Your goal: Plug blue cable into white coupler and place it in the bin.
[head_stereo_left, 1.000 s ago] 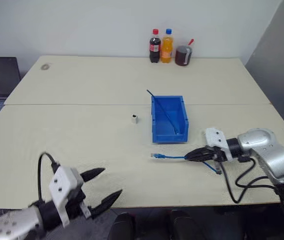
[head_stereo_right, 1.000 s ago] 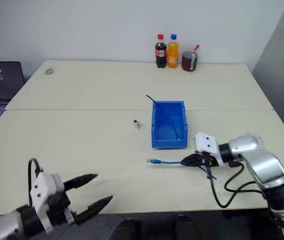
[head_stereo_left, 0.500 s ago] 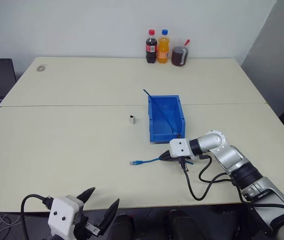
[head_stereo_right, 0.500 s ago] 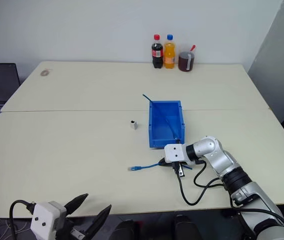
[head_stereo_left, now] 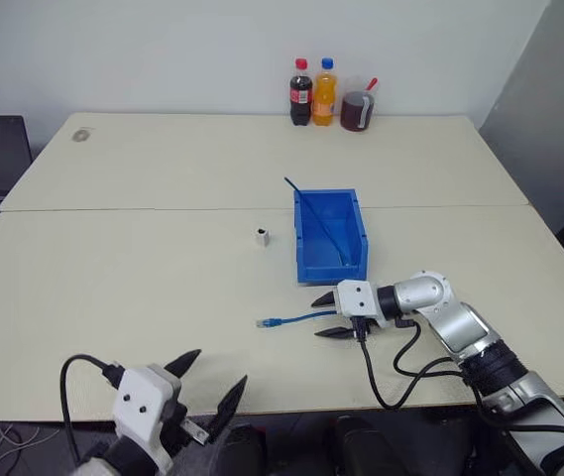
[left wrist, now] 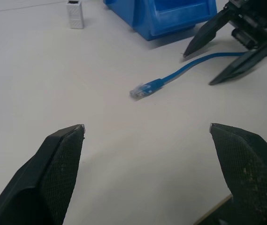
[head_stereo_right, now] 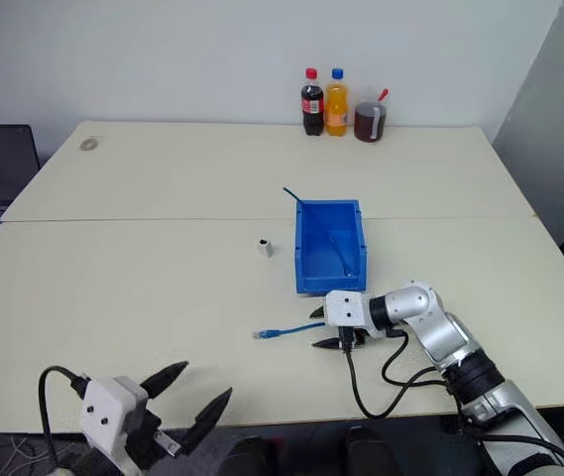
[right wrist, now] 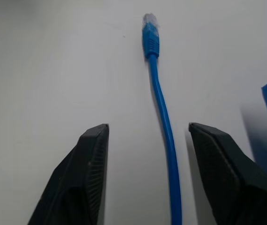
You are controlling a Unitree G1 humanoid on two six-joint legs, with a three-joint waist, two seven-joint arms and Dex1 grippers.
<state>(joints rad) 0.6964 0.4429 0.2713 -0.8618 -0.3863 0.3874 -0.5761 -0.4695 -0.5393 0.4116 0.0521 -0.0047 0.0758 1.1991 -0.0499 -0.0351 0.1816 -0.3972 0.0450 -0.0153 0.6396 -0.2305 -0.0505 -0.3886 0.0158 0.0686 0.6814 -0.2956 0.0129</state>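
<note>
Around blue cable [head_stereo_left: 296, 318], right pincer [head_stereo_left: 325, 316] newly open

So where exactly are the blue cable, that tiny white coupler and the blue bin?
blue cable [head_stereo_left: 293, 318]: left eye view, on its middle stretch lying on the table.
white coupler [head_stereo_left: 263, 236]: left eye view, on the block's front face.
bin [head_stereo_left: 329, 268]: left eye view, on its lowered front wall.

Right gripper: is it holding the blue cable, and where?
No. The right gripper is open astride the blue cable, which lies loose on the table.
</note>
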